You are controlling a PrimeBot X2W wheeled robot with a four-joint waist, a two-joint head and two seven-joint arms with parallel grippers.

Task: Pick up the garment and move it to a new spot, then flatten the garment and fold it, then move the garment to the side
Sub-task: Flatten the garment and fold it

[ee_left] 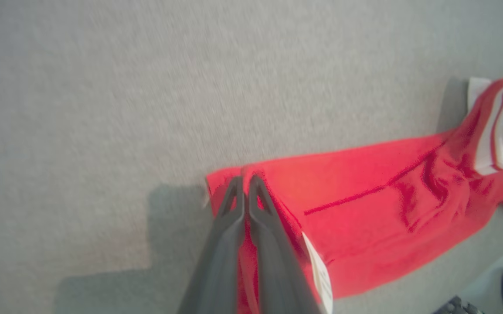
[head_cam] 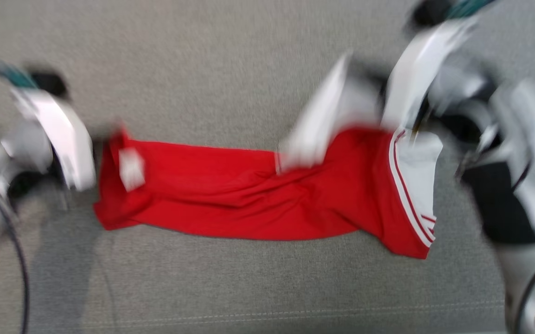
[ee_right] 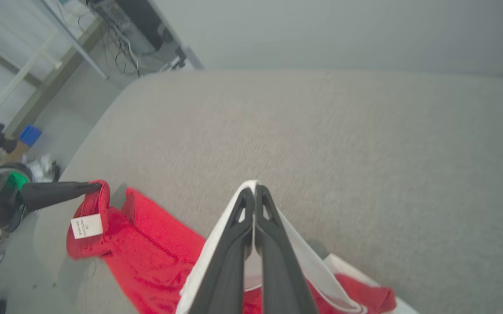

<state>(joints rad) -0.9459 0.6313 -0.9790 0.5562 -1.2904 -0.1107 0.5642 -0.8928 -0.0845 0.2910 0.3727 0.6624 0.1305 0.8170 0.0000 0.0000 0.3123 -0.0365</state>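
right wrist view — one garment (ee_right: 155, 248), one tag (ee_right: 86, 226), left pincer (ee_right: 96, 187), right pincer (ee_right: 255, 192)

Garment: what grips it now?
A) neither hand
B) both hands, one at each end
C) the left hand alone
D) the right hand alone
B: the left hand is shut on the red end of the garment by its white tag, and the right hand is shut on the white end.

The garment (head_cam: 249, 199) is soft red cloth, matt, with smooth white panels. The grey upholstery (head_cam: 230, 69) under it looks coarse and woven. The left gripper (ee_left: 246, 181) has dark matt plastic fingers (ee_left: 273, 253)
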